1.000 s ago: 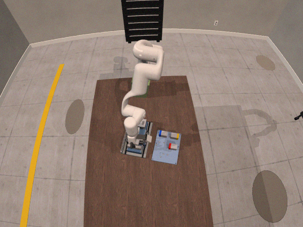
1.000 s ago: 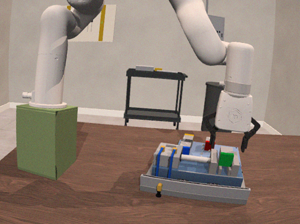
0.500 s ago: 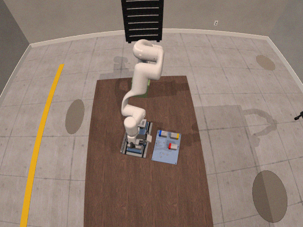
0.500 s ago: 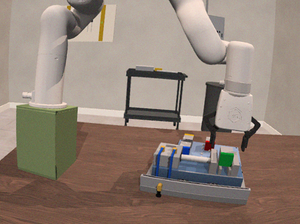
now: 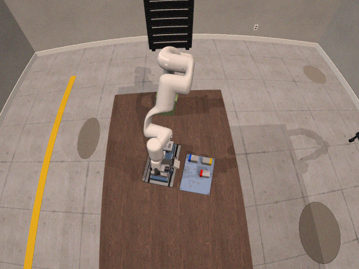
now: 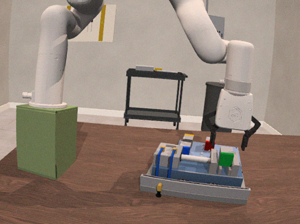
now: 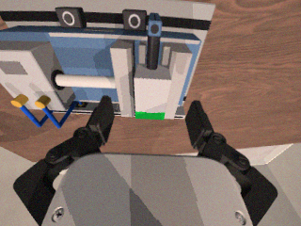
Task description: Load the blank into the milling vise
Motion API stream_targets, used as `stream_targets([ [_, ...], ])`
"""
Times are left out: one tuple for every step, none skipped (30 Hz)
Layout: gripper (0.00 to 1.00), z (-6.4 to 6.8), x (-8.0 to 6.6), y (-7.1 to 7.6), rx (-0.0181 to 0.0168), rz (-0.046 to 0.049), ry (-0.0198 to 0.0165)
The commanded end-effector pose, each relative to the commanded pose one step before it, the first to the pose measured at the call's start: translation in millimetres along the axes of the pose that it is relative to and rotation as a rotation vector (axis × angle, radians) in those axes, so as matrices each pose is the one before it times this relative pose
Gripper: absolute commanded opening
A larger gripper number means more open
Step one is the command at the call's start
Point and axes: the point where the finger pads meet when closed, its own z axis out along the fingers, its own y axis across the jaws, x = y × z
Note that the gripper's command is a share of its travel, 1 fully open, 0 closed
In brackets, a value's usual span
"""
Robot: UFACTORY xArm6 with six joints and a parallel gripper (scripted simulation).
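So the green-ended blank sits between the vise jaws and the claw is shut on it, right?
Not quite. The green-ended blank does sit between the vise jaws, but the claw is open and holds nothing; the wrist view shows its fingers spread apart above the blank.

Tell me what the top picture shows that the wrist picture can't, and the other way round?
Only the top view shows the infeed plate with the blue-end blank, yellow-end blank and red-end blank, plus the whole table. Only the wrist view shows the green-end blank between the jaws, touching the work stop, with the open, empty tool above. Both show the vise.
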Motion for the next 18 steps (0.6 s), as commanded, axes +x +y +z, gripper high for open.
stream_targets([
  [1.00, -3.20, 0.24, 1.91, -0.00492, -0.00029, 0.00035],
  [1.00, -0.30, 0.00, 0.00, 0.00000, 0.00000, 0.00000],
  [1.00, -0.30, 0.00, 0.00, 0.00000, 0.00000, 0.00000],
  [1.00, -0.30, 0.00, 0.00, 0.00000, 0.00000, 0.00000],
  [1.00, -0.30, 0.00, 0.00, 0.00000, 0.00000, 0.00000],
  [1.00, 0.00, 0.00, 0.00, 0.00000, 0.00000, 0.00000],
  [1.00, 0.00, 0.00, 0.00, 0.00000, 0.00000, 0.00000],
  [1.00, 0.00, 0.00, 0.00, 0.00000, 0.00000, 0.00000],
  [1.00, 0.00, 0.00, 0.00, 0.00000, 0.00000, 0.00000],
  [1.00, 0.00, 0.00, 0.00, 0.00000, 0.00000, 0.00000],
  [1.00, 0.00, 0.00, 0.00, 0.00000, 0.00000, 0.00000],
  [1.00, 0.00, 0.00, 0.00, 0.00000, 0.00000, 0.00000],
  [1.00, -0.43, 0.00, 0.01, -0.00004, 0.00000, 0.00000],
  [1.00, -0.45, 0.00, 0.00, 0.00000, 0.00000, 0.00000],
  [1.00, -0.45, 0.00, 0.00, 0.00000, 0.00000, 0.00000],
  [1.00, -0.45, 0.00, 0.00, 0.00000, 0.00000, 0.00000],
  [1.00, -0.45, 0.00, 0.00, 0.00000, 0.00000, 0.00000],
  [1.00, -0.45, 0.00, 0.00, 0.00000, 0.00000, 0.00000],
])
